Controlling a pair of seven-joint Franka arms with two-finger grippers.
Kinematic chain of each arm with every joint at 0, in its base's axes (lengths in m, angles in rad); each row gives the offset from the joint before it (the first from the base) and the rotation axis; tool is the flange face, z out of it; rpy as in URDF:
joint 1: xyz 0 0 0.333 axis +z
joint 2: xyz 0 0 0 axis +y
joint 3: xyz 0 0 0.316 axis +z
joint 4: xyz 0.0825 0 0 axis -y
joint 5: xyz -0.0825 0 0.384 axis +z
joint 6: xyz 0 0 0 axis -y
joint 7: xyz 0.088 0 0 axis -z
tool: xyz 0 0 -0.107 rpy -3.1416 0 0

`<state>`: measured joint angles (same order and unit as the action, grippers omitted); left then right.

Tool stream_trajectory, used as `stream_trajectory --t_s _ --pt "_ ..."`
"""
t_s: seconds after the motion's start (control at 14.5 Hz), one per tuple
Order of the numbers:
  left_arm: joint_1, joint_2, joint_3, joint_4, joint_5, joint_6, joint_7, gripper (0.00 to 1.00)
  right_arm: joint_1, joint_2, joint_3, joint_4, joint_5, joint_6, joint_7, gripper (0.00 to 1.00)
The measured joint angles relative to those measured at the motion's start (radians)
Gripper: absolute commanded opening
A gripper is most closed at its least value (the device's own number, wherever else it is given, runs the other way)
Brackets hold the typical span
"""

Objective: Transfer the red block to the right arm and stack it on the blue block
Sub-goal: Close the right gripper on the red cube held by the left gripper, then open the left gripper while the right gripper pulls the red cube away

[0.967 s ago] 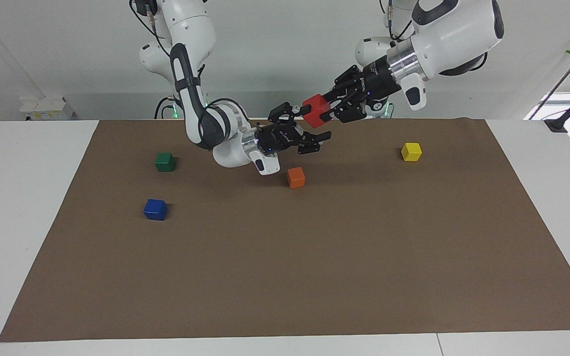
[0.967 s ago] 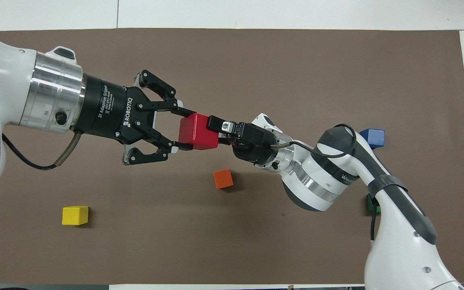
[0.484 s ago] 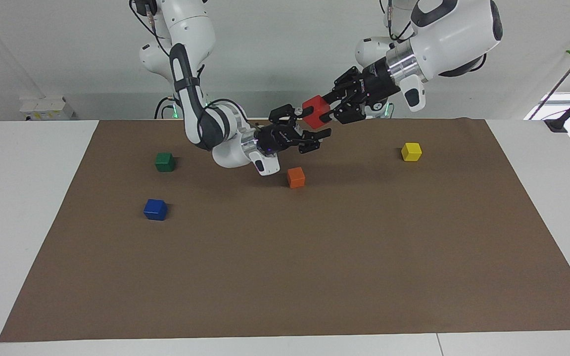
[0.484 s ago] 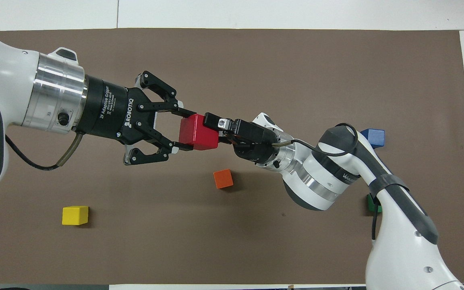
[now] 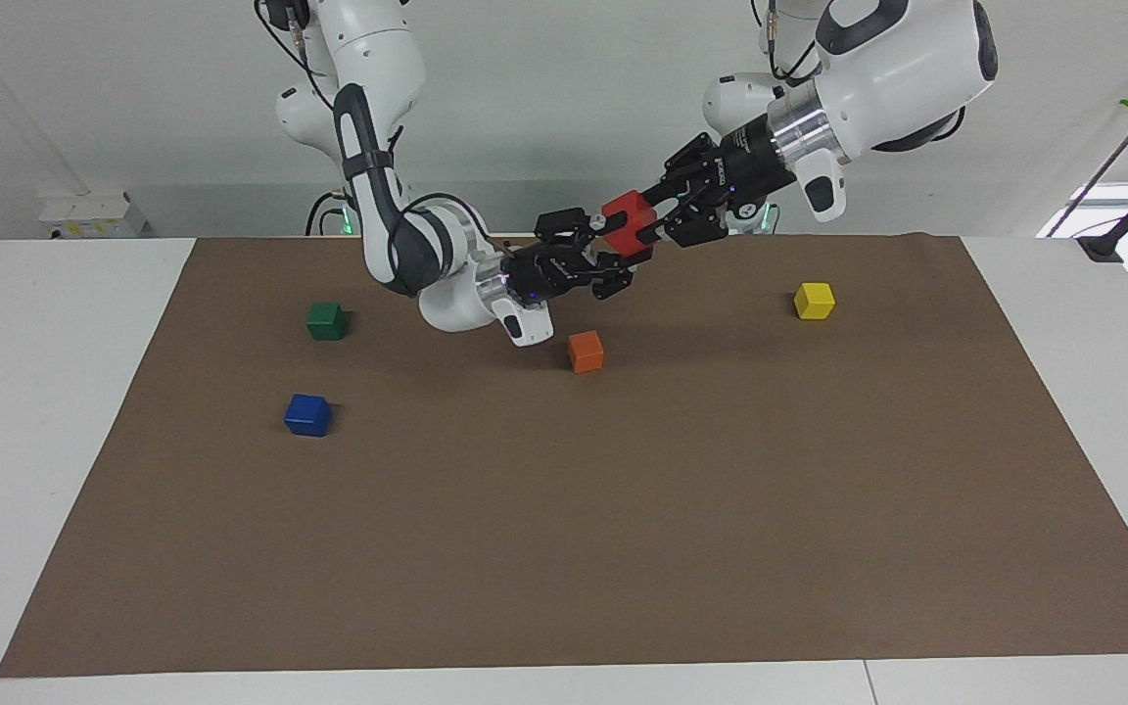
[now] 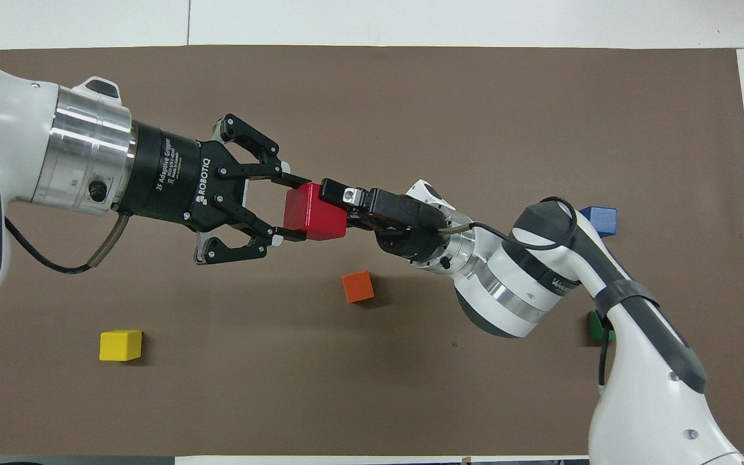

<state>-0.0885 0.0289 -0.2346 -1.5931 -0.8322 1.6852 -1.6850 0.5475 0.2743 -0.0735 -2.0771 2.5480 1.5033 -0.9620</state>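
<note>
My left gripper (image 5: 649, 225) is shut on the red block (image 5: 628, 217) and holds it in the air over the mat, above the orange cube; the block also shows in the overhead view (image 6: 312, 212). My right gripper (image 5: 615, 243), with a blue light, is also shut on the red block from the other end. One of its fingers (image 6: 336, 192) lies over the block's top. The blue block (image 5: 307, 414) sits on the mat toward the right arm's end and also shows in the overhead view (image 6: 598, 221), partly covered by the right arm.
An orange cube (image 5: 586, 351) lies on the brown mat (image 5: 564, 548) below the two grippers. A dark green cube (image 5: 326, 320) sits nearer to the robots than the blue block. A yellow cube (image 5: 814, 300) sits toward the left arm's end.
My right gripper has closed on the red block. The left gripper has held the block almost still. The cubes on the mat have not moved.
</note>
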Motion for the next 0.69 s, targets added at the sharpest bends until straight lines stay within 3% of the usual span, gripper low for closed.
stream_trajectory --t_s 0.07,0.69 --pt "0.000 0.000 0.000 0.000 0.000 0.000 0.000 1.00 0.000 0.000 0.000 0.000 0.000 0.000 0.000 0.00" --pt "-0.021 -0.007 -0.008 0.002 0.023 0.043 -0.003 1.00 -0.002 0.001 0.002 -0.001 -0.030 0.011 0.009 0.00"
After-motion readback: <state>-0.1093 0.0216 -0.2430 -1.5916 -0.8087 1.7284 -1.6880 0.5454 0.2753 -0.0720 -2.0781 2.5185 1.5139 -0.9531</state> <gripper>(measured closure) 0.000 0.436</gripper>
